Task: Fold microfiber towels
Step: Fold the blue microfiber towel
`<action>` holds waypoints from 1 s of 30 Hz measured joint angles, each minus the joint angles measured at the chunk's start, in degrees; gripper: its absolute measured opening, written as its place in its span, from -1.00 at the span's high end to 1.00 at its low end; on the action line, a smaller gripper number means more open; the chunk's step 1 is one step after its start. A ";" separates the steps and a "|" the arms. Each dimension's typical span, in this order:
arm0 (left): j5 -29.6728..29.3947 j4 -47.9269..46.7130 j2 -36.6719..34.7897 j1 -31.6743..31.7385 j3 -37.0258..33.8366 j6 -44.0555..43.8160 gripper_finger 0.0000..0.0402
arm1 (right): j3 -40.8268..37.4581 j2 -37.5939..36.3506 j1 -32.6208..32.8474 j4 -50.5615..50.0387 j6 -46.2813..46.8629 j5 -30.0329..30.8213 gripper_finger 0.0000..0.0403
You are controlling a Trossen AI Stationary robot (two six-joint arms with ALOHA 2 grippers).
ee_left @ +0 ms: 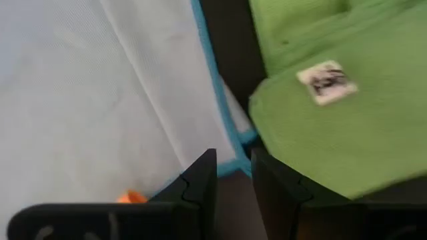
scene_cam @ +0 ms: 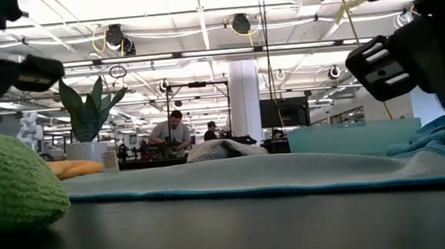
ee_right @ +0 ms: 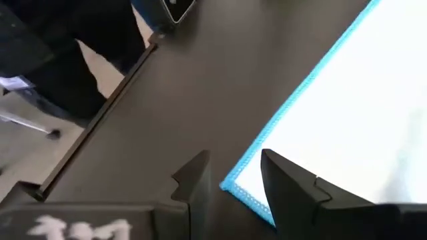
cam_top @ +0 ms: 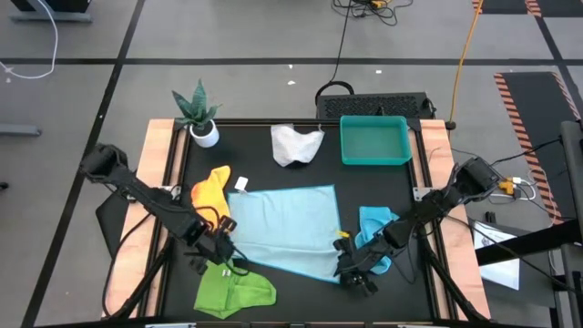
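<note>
A light blue towel (cam_top: 287,228) lies spread flat in the middle of the table. My left gripper (cam_top: 223,251) points down at its near left corner (ee_left: 241,143), open by a narrow gap, with its fingertips just short of the corner. My right gripper (cam_top: 353,271) slants down at the towel's near right corner (ee_right: 232,187), which lies between its open fingers. A lime green towel (cam_top: 232,292) lies crumpled near the front edge. A yellow-orange towel (cam_top: 211,189), a white towel (cam_top: 296,144) and a turquoise towel (cam_top: 375,228) lie bunched around the light blue one.
A teal tray (cam_top: 374,139) stands at the far right and a potted plant (cam_top: 199,114) at the far left. The green towel (ee_left: 333,113) lies close beside my left gripper. Wooden rails (cam_top: 164,155) border the table's left and right sides. People sit in the room beyond.
</note>
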 joint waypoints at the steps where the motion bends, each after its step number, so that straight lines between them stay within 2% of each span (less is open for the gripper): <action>1: -0.34 -0.05 0.93 0.02 0.00 0.89 0.53 | 0.00 0.00 0.00 -0.03 0.16 0.09 0.39; 7: 0.25 -0.78 3.66 0.02 -0.04 3.58 0.53 | 0.00 0.00 0.19 0.36 1.23 0.04 0.39; 12: 1.07 2.58 3.69 0.02 -3.51 5.56 0.53 | 0.00 0.00 0.20 0.34 1.23 0.09 0.39; 21: 1.37 7.18 3.47 0.13 -7.04 5.32 0.53 | 0.00 0.50 1.88 0.70 -1.55 -0.06 0.39; 30: 1.37 9.47 3.42 0.13 -8.81 2.08 0.53 | -0.02 4.85 1.53 0.30 -0.41 1.50 0.39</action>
